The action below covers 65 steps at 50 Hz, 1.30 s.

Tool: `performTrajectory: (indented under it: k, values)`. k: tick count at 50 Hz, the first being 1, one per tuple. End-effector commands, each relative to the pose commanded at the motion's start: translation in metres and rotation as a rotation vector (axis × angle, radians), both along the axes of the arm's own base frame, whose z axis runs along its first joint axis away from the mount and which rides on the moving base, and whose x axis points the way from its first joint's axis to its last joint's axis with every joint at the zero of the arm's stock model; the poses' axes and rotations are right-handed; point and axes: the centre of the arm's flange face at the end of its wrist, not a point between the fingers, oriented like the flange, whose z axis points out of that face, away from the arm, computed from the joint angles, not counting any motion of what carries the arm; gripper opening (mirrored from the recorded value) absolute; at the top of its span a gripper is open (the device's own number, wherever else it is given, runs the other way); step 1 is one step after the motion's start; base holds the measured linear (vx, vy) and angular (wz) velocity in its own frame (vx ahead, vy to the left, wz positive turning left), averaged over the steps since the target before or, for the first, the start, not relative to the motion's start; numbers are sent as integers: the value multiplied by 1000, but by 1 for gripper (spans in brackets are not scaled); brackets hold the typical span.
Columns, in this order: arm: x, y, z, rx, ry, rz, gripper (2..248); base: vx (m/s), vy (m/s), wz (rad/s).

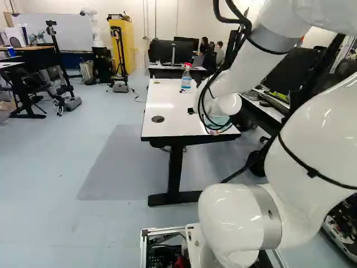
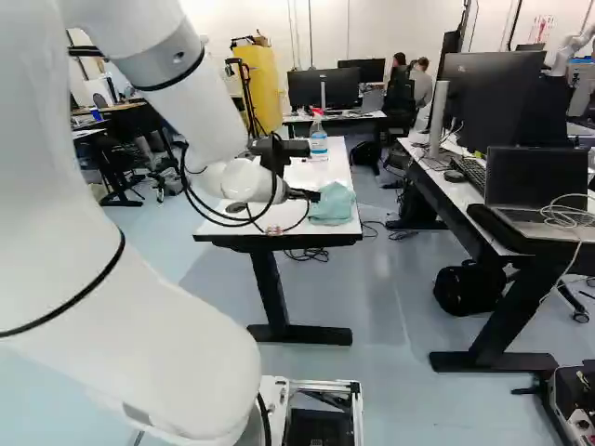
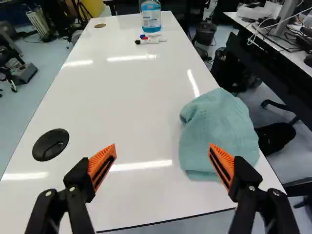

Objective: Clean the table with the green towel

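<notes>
Black gripper (image 2: 316, 196), fingers wide apart, nothing held; green towel (image 3: 219, 126), bunched on white table (image 3: 136, 107) near its edge, ahead of one finger, perhaps touching; bottle (image 3: 151, 18) farther along

Bright, white indoor light fills the room, and the back wall (image 2: 325, 32) looks nearly blown out. Broken streaks of glare lie across the glossy table (image 3: 141, 92) in the wrist view, and small highlights dot the white arm (image 1: 318, 134). A broad, grey patch (image 1: 120, 170) darkens the floor (image 1: 50, 173) beside the table in the left base view.
</notes>
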Motion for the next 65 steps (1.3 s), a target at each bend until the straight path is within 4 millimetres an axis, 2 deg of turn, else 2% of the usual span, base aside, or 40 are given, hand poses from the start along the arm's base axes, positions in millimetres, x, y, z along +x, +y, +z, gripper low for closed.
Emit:
performTrajectory:
  k: [34,65]
  values:
    - [-65,28,-34,-24,-147,79,247,0,0,0]
    - [-99,38,-50,-30,-218,118,247,0,0,0]
